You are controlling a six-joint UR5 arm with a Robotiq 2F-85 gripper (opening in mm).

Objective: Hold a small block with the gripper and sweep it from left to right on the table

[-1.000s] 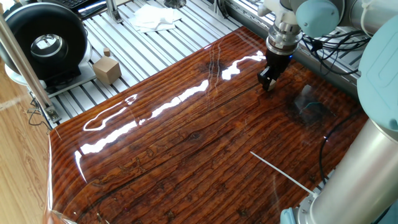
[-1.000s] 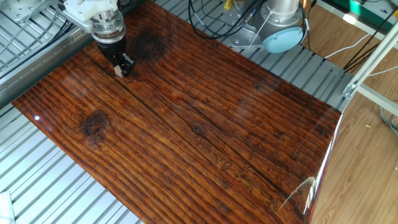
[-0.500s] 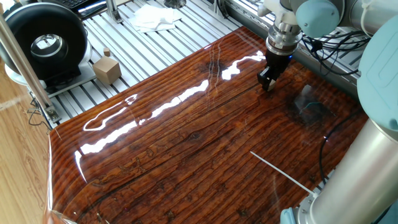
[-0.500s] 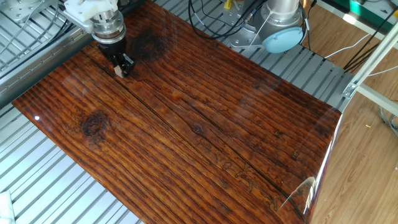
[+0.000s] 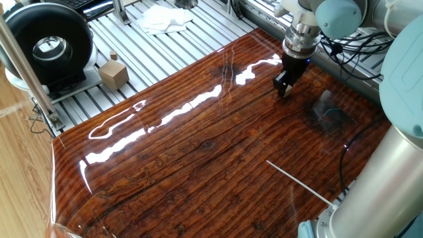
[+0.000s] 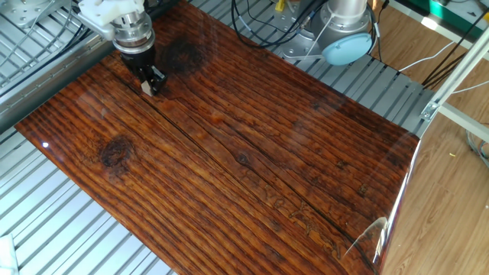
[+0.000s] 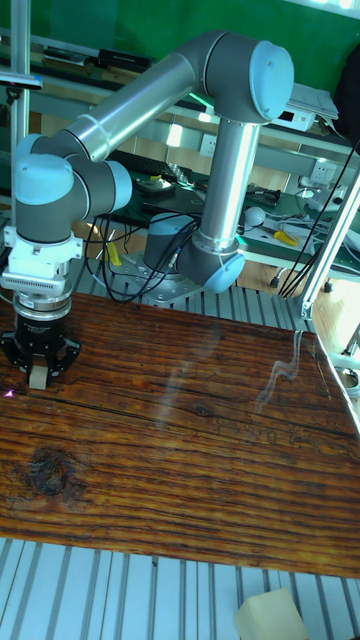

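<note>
Nothing has shifted since the earlier frames: arm, claw and cube sit where they were. Gripper (image 7: 38, 377) points straight down at the table (image 6: 252, 153), fingers narrowed onto the small block (image 7: 38, 379), which shows pale between the fingertips and rests at the board surface. Seen from the other fixed view, gripper (image 6: 150, 84) and block (image 6: 146, 88) are near the board's far left corner. Larger tan cube stands off the table on the slatted aluminium frame (image 5: 125, 46), well apart from the gripper (image 5: 283, 90).
</note>
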